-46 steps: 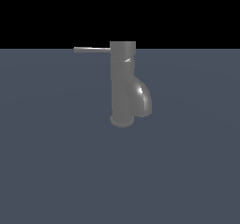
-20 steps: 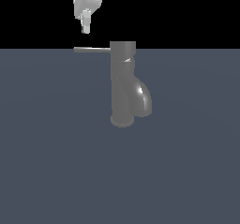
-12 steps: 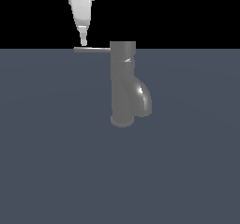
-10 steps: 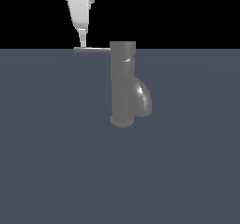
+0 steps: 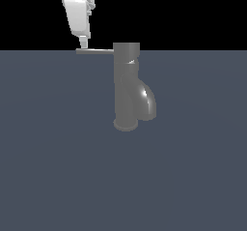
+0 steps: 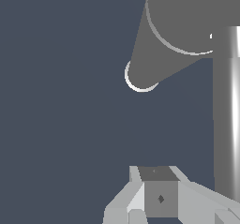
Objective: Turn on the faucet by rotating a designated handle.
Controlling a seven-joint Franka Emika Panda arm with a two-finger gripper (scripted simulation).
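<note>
Flat slate floor, black backdrop: my gripper (image 5: 84,43), fingers seemingly together, its tip at the outer end of the handle (image 5: 95,51) of the faucet (image 5: 127,87); next, push sideways to rotate it

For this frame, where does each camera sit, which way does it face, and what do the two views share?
Exterior view: off the arm, level and side-on to the faucet, its handle pointing to the exterior view's left; the white gripper comes down from above to the handle's outer end.
Wrist view: on the wrist, looking steeply down the faucet onto the grey floor; the handle shows as a bright bar and the gripper's grey fingers fill the near edge.
Shared: faucet, handle, gripper and floor.
</note>
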